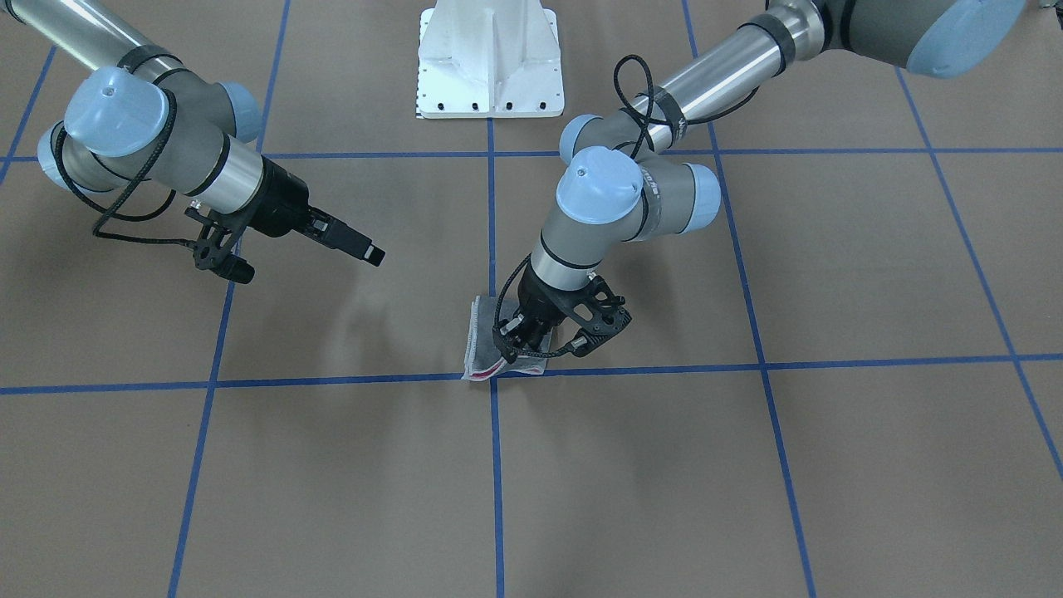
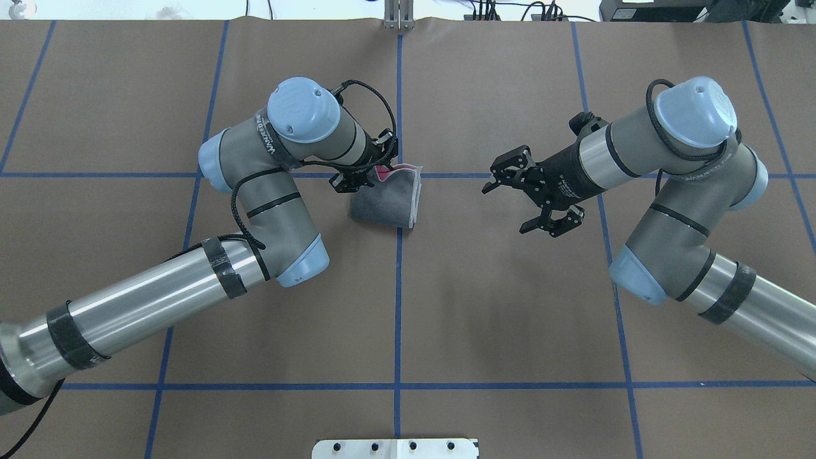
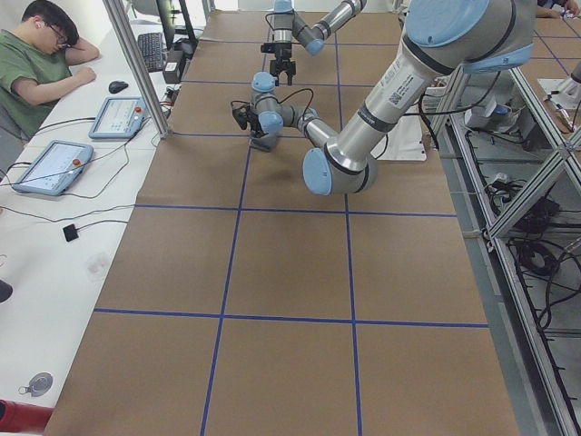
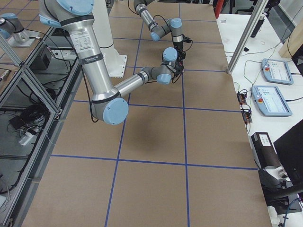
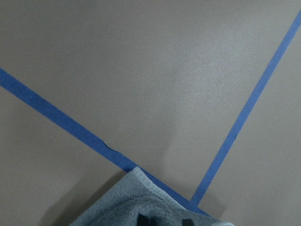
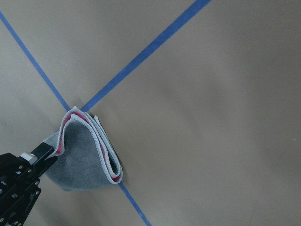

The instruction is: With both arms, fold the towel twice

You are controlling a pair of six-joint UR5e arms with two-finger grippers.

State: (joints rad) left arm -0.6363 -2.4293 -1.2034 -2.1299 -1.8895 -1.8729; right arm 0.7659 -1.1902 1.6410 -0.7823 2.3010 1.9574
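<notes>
Now | towel (image 2: 386,204) folded, grey terry outside | left claw (image 2: 373,174) letting go of corner

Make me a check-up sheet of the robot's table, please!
Surface: brown table with blue tape lines, flat.
Job's things: towel folded, grey outside, pink showing at its edges, lying on a tape crossing.
Clutter: nothing seen.
Pincers: left pincer opening at the towel's edge; right pincer open, apart from the towel.
Cables: black cables looped round both wrists, no snag visible.
Surroundings: white pedestal base; a person at a side desk with two teach pendants.
</notes>
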